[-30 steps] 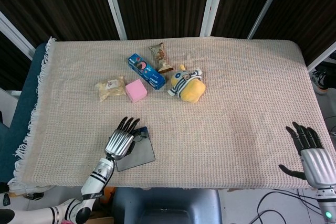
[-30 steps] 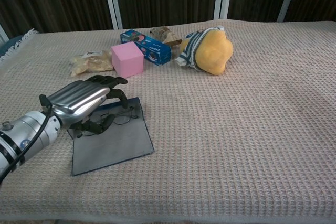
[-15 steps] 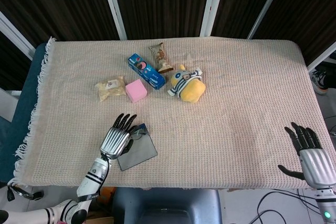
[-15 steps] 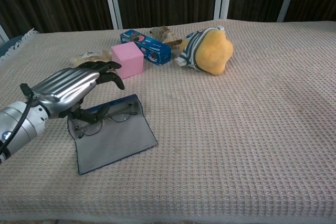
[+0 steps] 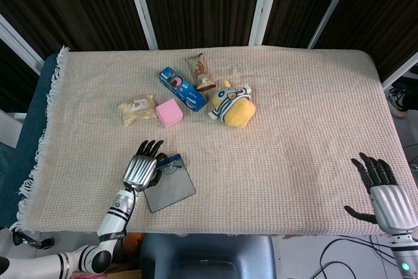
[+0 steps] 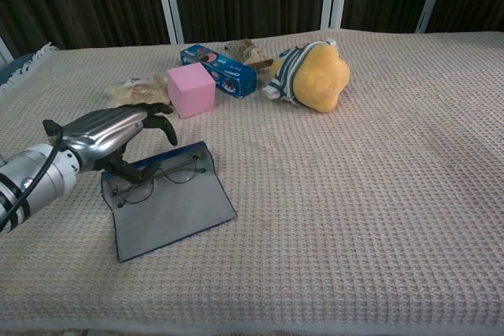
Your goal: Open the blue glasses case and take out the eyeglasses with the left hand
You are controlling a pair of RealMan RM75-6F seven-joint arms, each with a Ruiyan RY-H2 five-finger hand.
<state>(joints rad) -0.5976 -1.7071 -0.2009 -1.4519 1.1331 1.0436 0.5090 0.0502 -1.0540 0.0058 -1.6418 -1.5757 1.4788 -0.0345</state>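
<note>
The flat blue fabric glasses case [image 6: 169,210] lay open near the table's front edge, well in front of the pink foam cube [image 6: 190,90], which serves as landmark. The thin wire-framed eyeglasses [image 6: 161,177] rested inside the case along its hinge edge, on the side facing the cube, long axis running across the table, roughly parallel to that edge. The metallic left hand [image 6: 110,138] hovered just over the case's far left corner, fingers apart and slightly curled, gripping nothing; the eyeglasses lay immediately below and to the right of its fingertips. The right hand [image 5: 385,197] rested far from the cube on the opposite side, fingers spread and empty. In my judgement, the left hand was much the nearer and needed only a short descent.
</note>
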